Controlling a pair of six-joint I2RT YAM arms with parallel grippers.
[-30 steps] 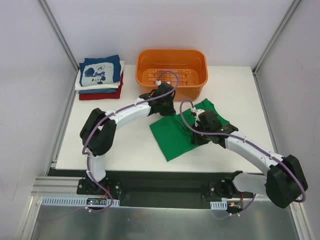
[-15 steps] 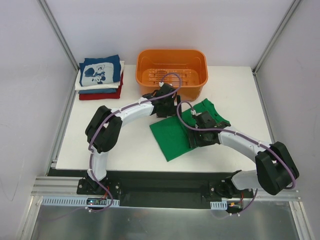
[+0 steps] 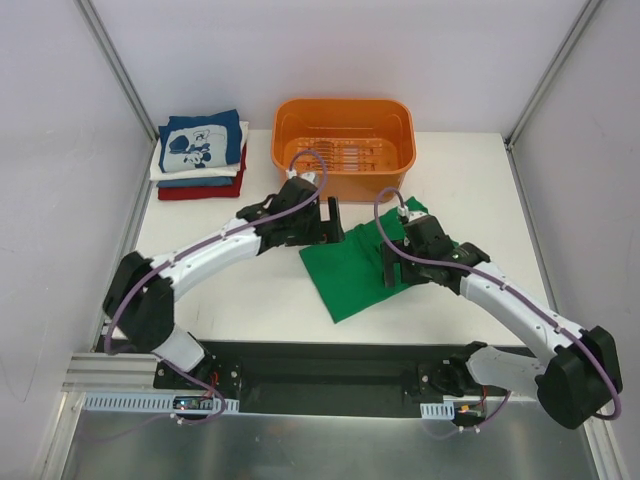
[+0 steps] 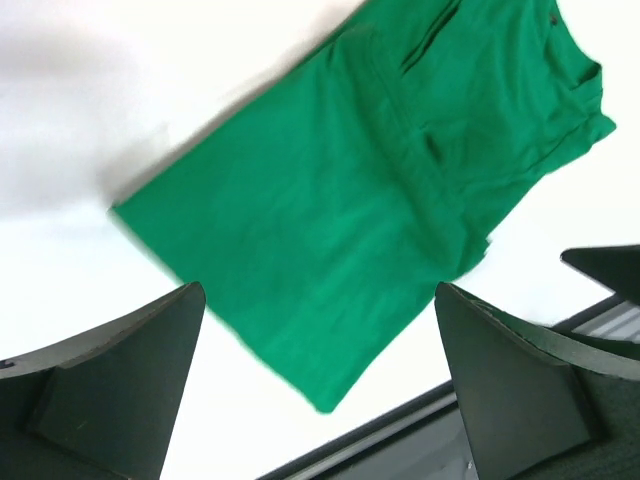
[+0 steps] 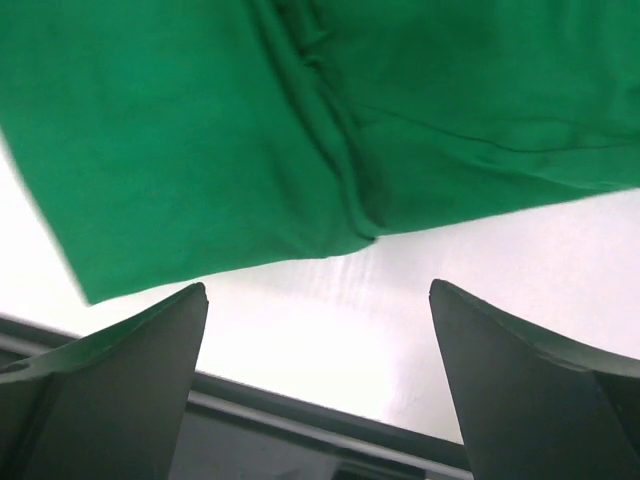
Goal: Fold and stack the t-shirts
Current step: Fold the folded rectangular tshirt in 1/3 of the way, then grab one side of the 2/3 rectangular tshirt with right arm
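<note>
Left gripper [image 3: 334, 216] and right gripper [image 3: 391, 268] are shown wide open, empty, with the green shirt [image 3: 345, 272] beneath them; matching edges should be gripped evenly so the fold is kept square.

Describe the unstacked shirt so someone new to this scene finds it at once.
Find the orange tub at the back. Directly in front of it lies the green t-shirt. It alone is plain and unstacked; the other shirts sit piled at far left.
</note>
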